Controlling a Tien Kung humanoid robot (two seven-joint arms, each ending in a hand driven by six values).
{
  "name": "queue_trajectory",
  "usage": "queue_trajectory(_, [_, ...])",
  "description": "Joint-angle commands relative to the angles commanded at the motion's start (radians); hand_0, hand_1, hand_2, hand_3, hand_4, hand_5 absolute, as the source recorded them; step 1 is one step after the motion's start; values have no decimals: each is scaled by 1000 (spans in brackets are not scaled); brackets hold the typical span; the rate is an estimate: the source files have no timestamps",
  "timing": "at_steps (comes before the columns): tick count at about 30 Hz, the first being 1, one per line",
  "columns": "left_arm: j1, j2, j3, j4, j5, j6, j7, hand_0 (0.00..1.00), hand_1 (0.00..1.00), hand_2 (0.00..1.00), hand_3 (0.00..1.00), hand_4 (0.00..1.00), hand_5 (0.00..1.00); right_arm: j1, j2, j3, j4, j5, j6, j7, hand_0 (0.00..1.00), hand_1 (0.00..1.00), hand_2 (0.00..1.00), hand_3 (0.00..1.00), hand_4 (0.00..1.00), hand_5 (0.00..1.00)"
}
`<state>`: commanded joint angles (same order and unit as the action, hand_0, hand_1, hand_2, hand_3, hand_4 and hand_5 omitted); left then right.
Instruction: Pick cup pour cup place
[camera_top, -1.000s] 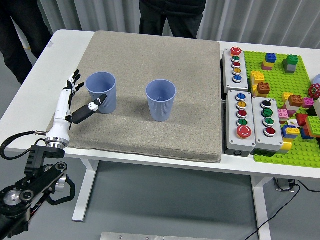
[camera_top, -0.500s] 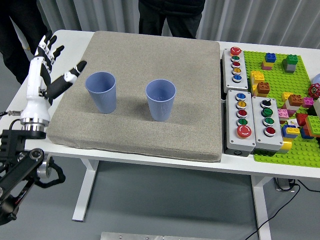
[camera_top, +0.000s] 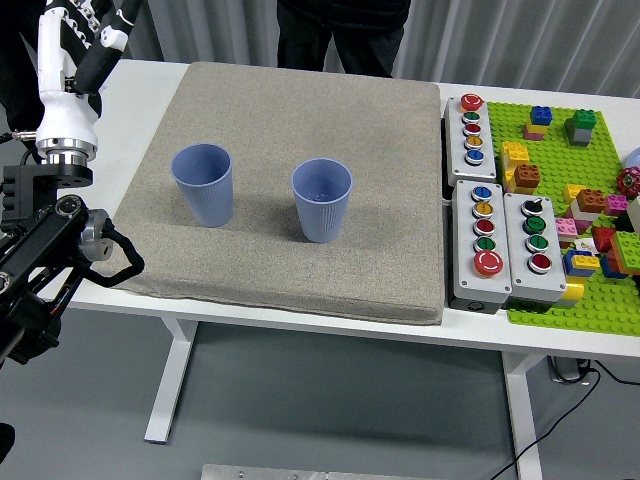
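Note:
Two blue ribbed cups stand upright on the grey mat (camera_top: 300, 270): the left cup (camera_top: 204, 185) and the right cup (camera_top: 322, 200), about a hand's width apart. My left hand (camera_top: 88, 22) is raised high at the picture's top left corner, above and to the left of the left cup and well apart from it. Its fingers are spread and hold nothing, and their tips are partly cut off by the top edge. My left forearm (camera_top: 60, 110) stands nearly upright beside the table's left edge. My right arm does not show.
Grey button boxes (camera_top: 475, 130) (camera_top: 510, 250) lie right of the mat. A green brick baseplate (camera_top: 560, 160) with several coloured bricks fills the far right. Two people in dark clothes (camera_top: 340, 30) (camera_top: 30, 70) stand at the table's far side.
My left hand has drawn back from the left cup and risen up and to the left, from beside the cup to the top left corner. Both cups stay in place.

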<state>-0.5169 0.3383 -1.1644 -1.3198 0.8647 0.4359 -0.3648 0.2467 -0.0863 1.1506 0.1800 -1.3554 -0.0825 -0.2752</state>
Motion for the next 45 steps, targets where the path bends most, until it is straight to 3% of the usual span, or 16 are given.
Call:
queue_trajectory(1, [-18, 6, -5, 31, -36, -16, -5, 834, 823, 946, 998, 998, 563, 1, 0, 2, 0, -1, 0, 0, 674, 634, 558, 563, 2, 101])
queue_trajectory(2, [-31, 10, -11, 55, -66, -36, -5, 817, 793, 900, 944, 993, 634, 1, 0, 4, 0, -2, 0, 0, 674, 634, 560, 564, 2, 102])
queue_trajectory(5, [-64, 25, -21, 131, -177, -107, -15, 817, 793, 900, 944, 993, 634, 1, 0, 4, 0, -3, 0, -1, 674, 634, 560, 564, 2, 102])
queue_trajectory(12, [-154, 64, -11, 333, -469, -362, 21, 811, 783, 896, 922, 991, 677, -3, 1, 3, 0, -3, 1, -3, 674, 633, 560, 564, 2, 102])
queue_trajectory(15, [-181, 67, -2, 397, -589, -414, 29, 818, 790, 891, 928, 991, 718, -3, 0, 1, 0, -2, 2, -4, 674, 634, 560, 564, 2, 102])
queue_trajectory(17, [-190, 69, -5, 416, -622, -414, 38, 818, 790, 891, 928, 991, 718, -2, 0, 0, 0, -1, 2, -5, 674, 634, 560, 564, 2, 102])
queue_trajectory(25, [-188, 66, -25, 423, -603, -394, 38, 814, 793, 886, 929, 988, 738, 3, 1, -6, 0, 9, -1, -5, 674, 634, 559, 564, 2, 99])
queue_trajectory(26, [-188, 65, -25, 423, -603, -392, 37, 831, 830, 907, 980, 969, 873, 3, 1, -6, 0, 9, -1, -5, 674, 634, 559, 564, 2, 97])
queue_trajectory(31, [-167, 52, -34, 404, -678, -373, 24, 831, 830, 907, 980, 969, 873, 3, 2, -14, 0, 17, -2, -4, 674, 634, 559, 564, 2, 97])
queue_trajectory(32, [-163, 50, -37, 408, -699, -388, 30, 861, 861, 913, 957, 790, 998, 2, 2, -14, 0, 17, -2, -4, 674, 634, 559, 564, 2, 97])
queue_trajectory(37, [-145, 47, -43, 415, -742, -421, 43, 861, 861, 913, 957, 790, 998, 1, 2, -17, 0, 18, -2, -4, 674, 634, 560, 563, 2, 96])
queue_trajectory(45, [-132, 40, -56, 418, -727, -417, 43, 859, 856, 912, 950, 769, 998, 2, 2, -22, 0, 24, -3, -3, 674, 634, 559, 563, 2, 96])
